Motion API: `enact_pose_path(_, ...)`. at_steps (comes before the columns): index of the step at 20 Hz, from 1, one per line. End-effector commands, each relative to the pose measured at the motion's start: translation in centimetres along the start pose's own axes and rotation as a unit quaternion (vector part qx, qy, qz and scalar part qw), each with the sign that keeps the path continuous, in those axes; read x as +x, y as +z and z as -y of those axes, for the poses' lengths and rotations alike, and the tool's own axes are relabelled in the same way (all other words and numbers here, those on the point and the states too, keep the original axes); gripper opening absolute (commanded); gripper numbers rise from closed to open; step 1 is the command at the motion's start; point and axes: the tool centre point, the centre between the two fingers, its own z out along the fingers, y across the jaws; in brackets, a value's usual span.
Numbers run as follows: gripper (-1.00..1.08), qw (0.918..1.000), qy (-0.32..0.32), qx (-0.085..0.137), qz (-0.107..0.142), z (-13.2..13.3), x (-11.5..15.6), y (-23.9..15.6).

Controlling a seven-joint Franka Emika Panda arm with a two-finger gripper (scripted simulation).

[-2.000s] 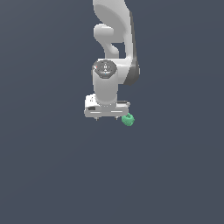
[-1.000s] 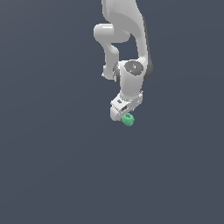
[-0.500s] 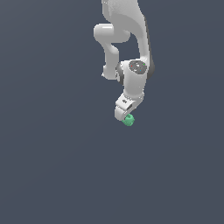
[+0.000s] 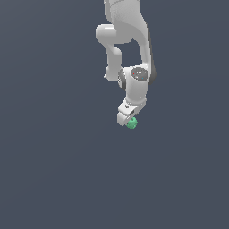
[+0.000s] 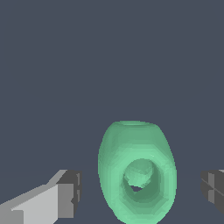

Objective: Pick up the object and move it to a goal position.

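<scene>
The object point(image 4: 131, 123) is a tiny bright green roundish lump on the dark grey floor, just under the white gripper point(image 4: 126, 118). In the wrist view the object point(image 5: 138, 175) is large, egg-shaped, with a hollow in its face. It sits between the two fingers: one fingertip point(image 5: 68, 194) on one side and the other fingertip point(image 5: 214, 191) on the other. There is a clear gap between the lump and each fingertip. My gripper point(image 5: 141, 193) is open around the object and does not touch it.
The white arm point(image 4: 127, 40) comes down from the top of the exterior view. Around the object there is only flat dark grey floor point(image 4: 53, 170).
The wrist has turned about its axis and shifted toward the exterior view's right, so the hand now sits over the green object. The object has not moved.
</scene>
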Motion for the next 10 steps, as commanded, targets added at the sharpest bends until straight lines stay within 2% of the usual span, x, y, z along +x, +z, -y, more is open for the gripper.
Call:
enact_pose_path(1,1.0,1.0,-0.001,0.0,0.0,0.1,0.0,1.2)
enact_pose_path(8,1.0,1.0,-0.001,0.0,0.0,0.0,0.0,2.7)
enact_pose_path(9,-1.0,1.0,-0.001,0.0,0.0,0.0,0.0,2.7)
enact_pose_path(10,-1.0,1.0,-0.001,0.0,0.0,0.0,0.0,2.7)
